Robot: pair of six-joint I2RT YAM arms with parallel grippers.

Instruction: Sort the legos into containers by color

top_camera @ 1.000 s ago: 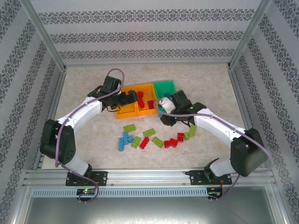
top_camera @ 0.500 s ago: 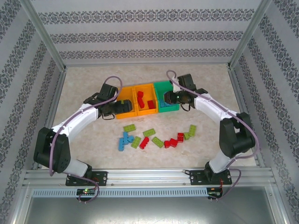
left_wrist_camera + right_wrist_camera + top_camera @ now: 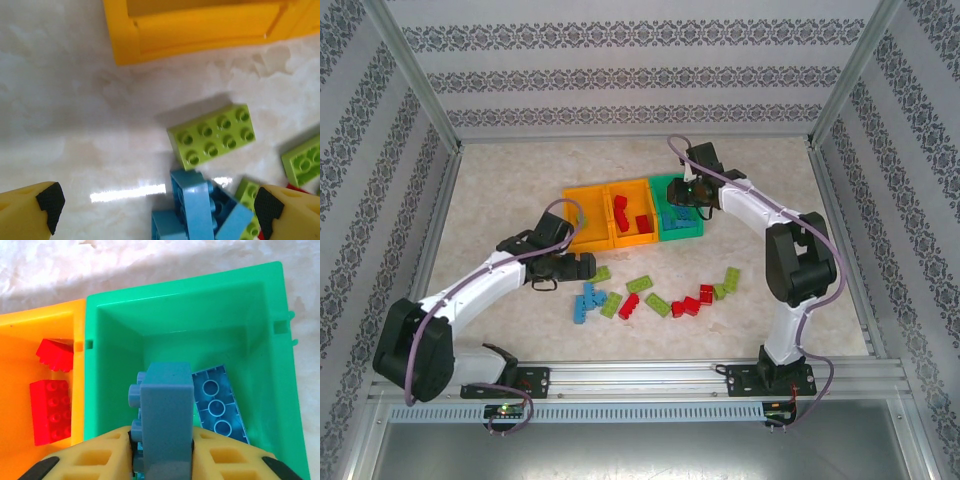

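While the right gripper holds a blue studded plastic brick over the green open-topped plastic bin, release is the step.
Let go only while centred inside its walls; the left gripper, spread wide, hovers by a loose lime-green studded plastic brick.
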